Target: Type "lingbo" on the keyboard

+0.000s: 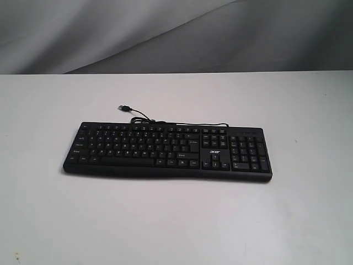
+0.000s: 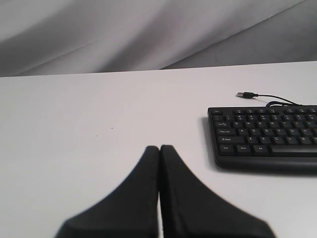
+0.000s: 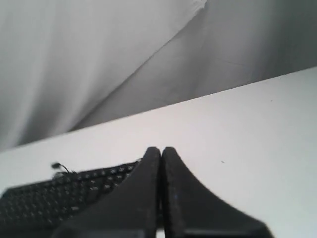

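Observation:
The black full-size keyboard [image 1: 168,150] lies flat in the middle of the white table, number pad on its right, its thin cable [image 1: 138,115] curling behind it to a loose USB plug. Neither arm shows in the exterior view. In the left wrist view my left gripper [image 2: 159,148] is shut with nothing between its fingers, over bare table beside the keyboard [image 2: 265,136] and clear of its left end. In the right wrist view my right gripper [image 3: 160,149] is also shut and empty, with the keyboard [image 3: 54,196] off to one side and partly hidden behind its fingers.
The white table [image 1: 176,221] stretches wide around the keyboard. Grey draped fabric [image 1: 165,33] hangs behind the table's far edge. The USB plug [image 2: 243,94] lies loose on the table behind the keyboard.

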`<state>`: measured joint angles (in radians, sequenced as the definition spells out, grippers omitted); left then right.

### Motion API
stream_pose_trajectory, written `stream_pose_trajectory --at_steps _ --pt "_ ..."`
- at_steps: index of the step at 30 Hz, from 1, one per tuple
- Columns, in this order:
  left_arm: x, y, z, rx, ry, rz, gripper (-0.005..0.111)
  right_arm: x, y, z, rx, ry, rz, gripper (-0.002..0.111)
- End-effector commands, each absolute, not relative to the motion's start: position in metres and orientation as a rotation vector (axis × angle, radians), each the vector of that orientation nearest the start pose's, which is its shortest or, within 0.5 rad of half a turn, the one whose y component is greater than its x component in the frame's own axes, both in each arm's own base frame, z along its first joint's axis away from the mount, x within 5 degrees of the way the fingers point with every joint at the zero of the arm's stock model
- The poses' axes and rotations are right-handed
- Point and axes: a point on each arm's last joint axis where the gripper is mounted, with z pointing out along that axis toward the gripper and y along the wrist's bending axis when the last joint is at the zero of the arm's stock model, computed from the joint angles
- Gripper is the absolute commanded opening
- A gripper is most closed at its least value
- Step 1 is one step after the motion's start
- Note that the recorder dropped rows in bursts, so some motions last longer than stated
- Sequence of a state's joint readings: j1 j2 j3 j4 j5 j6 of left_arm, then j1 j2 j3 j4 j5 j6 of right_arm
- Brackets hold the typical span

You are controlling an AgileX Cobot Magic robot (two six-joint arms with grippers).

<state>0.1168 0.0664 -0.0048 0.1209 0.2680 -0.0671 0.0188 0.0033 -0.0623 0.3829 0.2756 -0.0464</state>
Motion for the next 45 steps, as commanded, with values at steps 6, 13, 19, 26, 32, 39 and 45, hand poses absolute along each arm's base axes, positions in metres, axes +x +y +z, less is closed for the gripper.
stream_pose_trajectory --at_steps 6,13,19,26,32,39,45 --pt "0.059 0.010 0.186 -0.087 1.815 0.141 0.001 0.052 0.003 0.206 0.127 1.728 0.157 0.000" --pt "0.059 0.010 0.186 -0.087 1.815 0.141 0.001 0.052 -0.002 0.203 -0.085 1.749 -0.098 0.000" --pt "0.059 0.010 0.186 -0.087 1.815 0.141 0.001 0.054 0.000 0.185 -0.053 1.790 -0.039 0.000" --pt "0.059 0.010 0.186 -0.087 1.815 0.141 0.001 0.054 0.000 0.183 -0.039 1.822 -0.021 0.000" --pt "0.059 0.010 0.186 -0.087 1.815 0.141 0.001 0.054 0.000 0.183 -0.039 1.822 -0.021 0.000" --pt "0.059 0.010 0.186 -0.087 1.815 0.141 0.001 0.054 0.000 0.183 -0.039 1.822 -0.021 0.000" --pt "0.059 0.010 0.186 -0.087 1.815 0.141 0.001 0.054 0.000 0.183 -0.039 1.822 -0.021 0.000"
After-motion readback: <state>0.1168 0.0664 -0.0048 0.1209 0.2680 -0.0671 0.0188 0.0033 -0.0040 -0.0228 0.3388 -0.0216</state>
